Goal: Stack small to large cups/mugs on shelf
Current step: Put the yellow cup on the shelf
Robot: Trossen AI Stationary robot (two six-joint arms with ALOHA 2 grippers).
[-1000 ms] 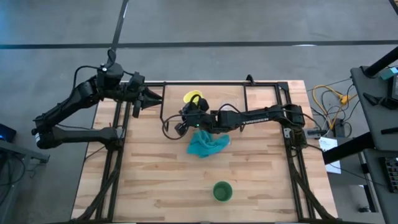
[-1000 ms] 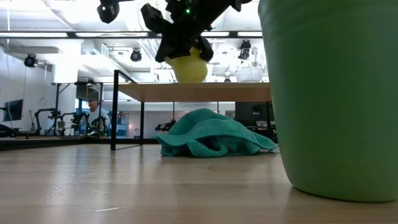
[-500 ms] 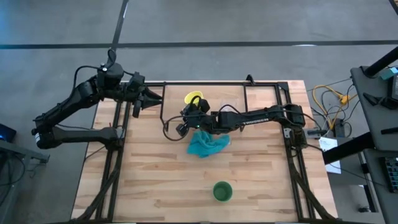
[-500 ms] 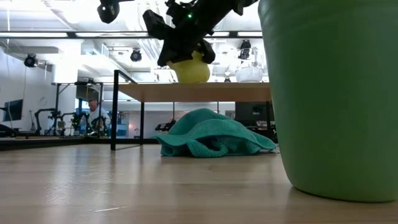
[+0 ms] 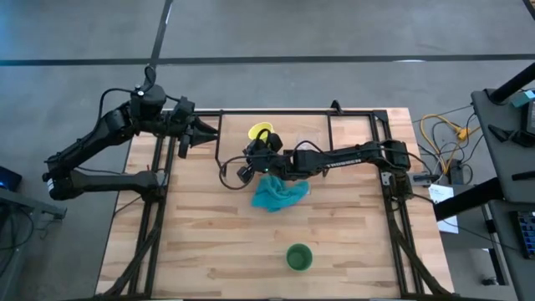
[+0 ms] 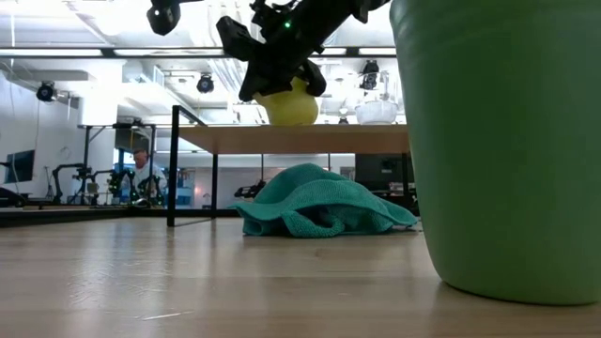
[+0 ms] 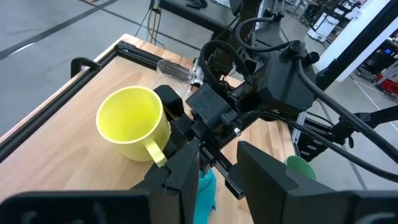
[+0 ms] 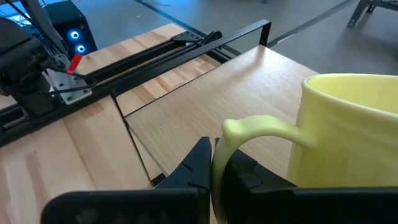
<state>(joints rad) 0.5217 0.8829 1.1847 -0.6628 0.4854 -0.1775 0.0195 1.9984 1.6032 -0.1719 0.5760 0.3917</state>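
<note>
Yellow mug point(image 6: 287, 103) barely shifted, right end effector point(image 8: 214, 163) still gripping handle

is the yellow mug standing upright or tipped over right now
Upright. The yellow mug stands mouth-up on the shelf, empty inside, with the right gripper pinching its handle.

Two dark, matte six-joint arms. Right arm point(image 5: 343, 156): slim black link with pale lettering along it, looped black cables near the wrist, small green indicator light. Left arm point(image 5: 92, 150): bulky black segments, exposed cabling, short red tag at its base.
</note>
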